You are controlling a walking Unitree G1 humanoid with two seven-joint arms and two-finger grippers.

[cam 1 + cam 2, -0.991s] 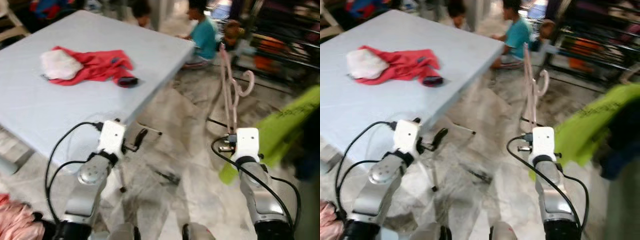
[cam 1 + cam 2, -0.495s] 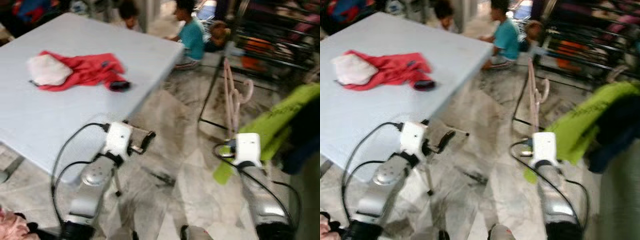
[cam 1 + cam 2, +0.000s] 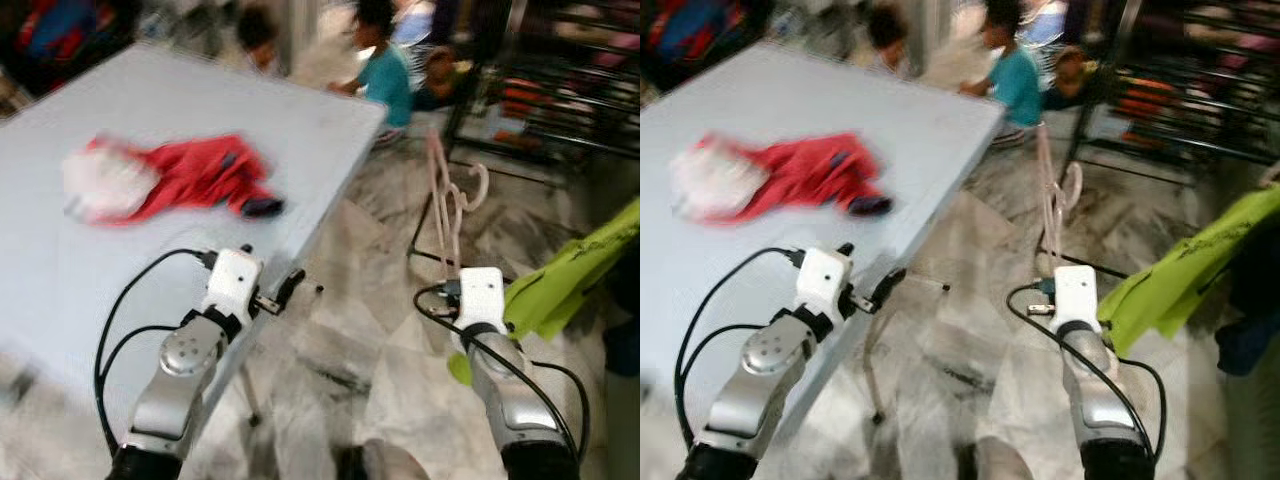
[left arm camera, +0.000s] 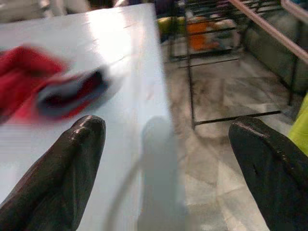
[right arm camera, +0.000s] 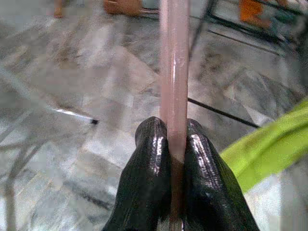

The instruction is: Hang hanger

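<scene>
My right gripper [image 5: 174, 144] pinches the pink hanger [image 3: 447, 205] by one thin bar, holding it upright over the floor, right of the table [image 3: 150, 120]. My left gripper [image 4: 168, 159] is open, empty. Risk: the bar may pivot or slip as I walk. Since a second ago the rack [image 3: 560, 80], blurred, seems nearer; the grip is unchanged.

Grey marble floor [image 3: 350, 330], pale blue table [image 3: 150, 110], dark metal racks [image 3: 560, 90]

Even indoor daylight, soft shadows; motion blur smears both eye views, wrist views sharper up close.
</scene>
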